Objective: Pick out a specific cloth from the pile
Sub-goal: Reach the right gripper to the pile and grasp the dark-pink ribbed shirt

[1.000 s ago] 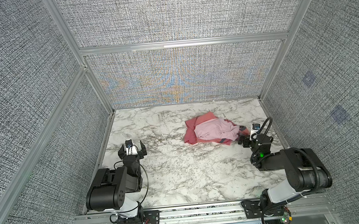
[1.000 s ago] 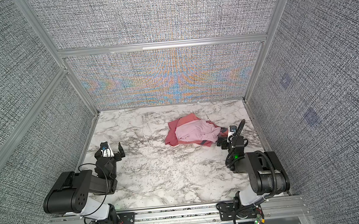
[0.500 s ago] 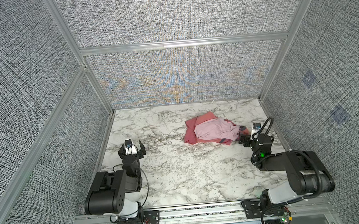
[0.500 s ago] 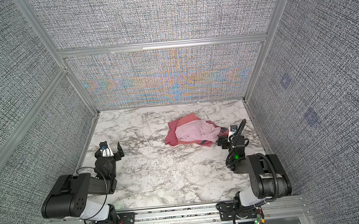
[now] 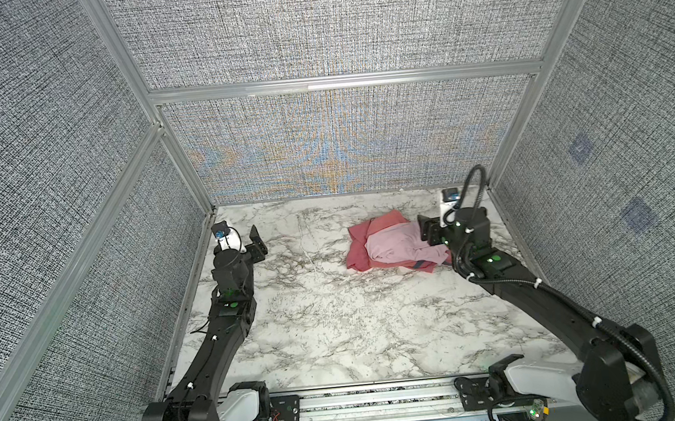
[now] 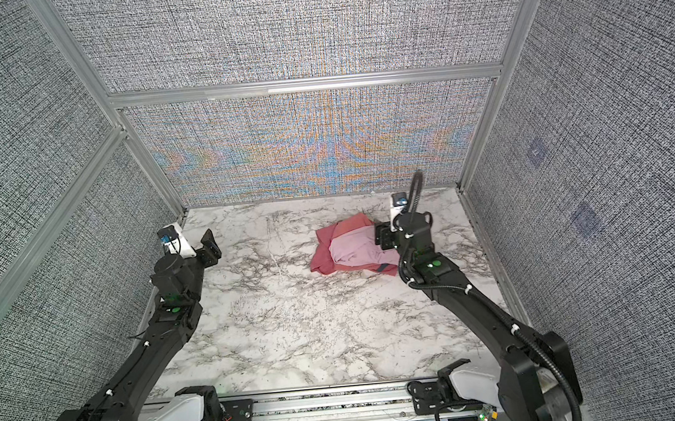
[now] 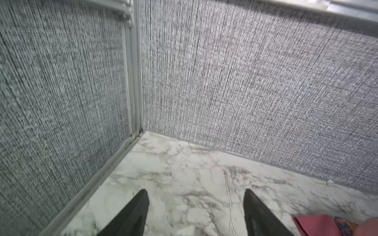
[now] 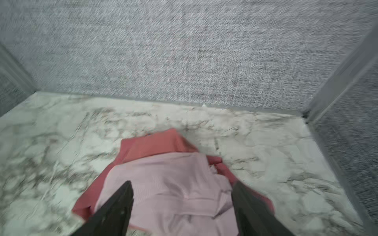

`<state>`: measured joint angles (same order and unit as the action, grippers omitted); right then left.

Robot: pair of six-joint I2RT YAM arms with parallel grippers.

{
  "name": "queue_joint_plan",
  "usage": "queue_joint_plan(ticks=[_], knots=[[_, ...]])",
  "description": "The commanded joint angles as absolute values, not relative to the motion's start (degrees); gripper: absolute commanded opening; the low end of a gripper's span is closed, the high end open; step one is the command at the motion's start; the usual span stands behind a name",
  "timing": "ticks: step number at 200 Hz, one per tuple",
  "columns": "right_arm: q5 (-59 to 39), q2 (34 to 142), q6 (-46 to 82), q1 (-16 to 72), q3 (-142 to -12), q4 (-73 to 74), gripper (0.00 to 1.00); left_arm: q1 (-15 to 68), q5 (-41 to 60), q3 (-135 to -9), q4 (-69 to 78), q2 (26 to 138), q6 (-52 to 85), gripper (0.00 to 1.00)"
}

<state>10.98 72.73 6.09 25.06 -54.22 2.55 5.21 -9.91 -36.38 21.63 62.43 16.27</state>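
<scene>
- Grey woven wall panels in aluminium framing close in the workspace on three sides.
- A white marble-patterned table forms the floor, shown in both top views.
- The left arm reaches along the left edge toward the far left corner. The right arm reaches up the right side to the fabrics.
- The pile lies on the far right part of the table, near the back wall and well apart from the left arm.
- A pale pink fabric is crumpled on top of the pile and covers most of it.
- The cloth, plain rose-red, lies under the pale pink piece. It sticks out flat on the marble along the pile's left side.
- A salmon garment with a dark blue-grey band shows at the pile's near edge.
- The right gripper is above the pile's right side, jaws spread wide over the pale pink fabric and clamping nothing. The blur hides whether the fingertips touch the fabric.
- The left gripper hangs over bare marble near the far left corner, jaws apart and empty.
</scene>
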Motion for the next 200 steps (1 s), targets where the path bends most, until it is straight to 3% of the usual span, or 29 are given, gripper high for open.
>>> queue_joint_plan(ticks=[1,41,103,200], knots=[[12.81,77.91,7.58,32.45,-59.38,-7.41,0.74,5.33,-8.35,-37.85,7.13,62.45,23.35,0.75],[13.5,92.51,7.09,42.99,-67.69,-8.48,0.74,5.26,-7.21,-37.09,2.07,60.05,23.3,0.75],[13.07,112.43,7.93,47.71,-81.18,-14.65,0.66,5.25,-7.3,-33.56,3.32,54.86,22.45,0.76],[18.07,122.42,9.14,47.22,-88.7,-16.88,0.63,5.22,-5.23,-33.44,4.75,56.4,22.85,0.77]])
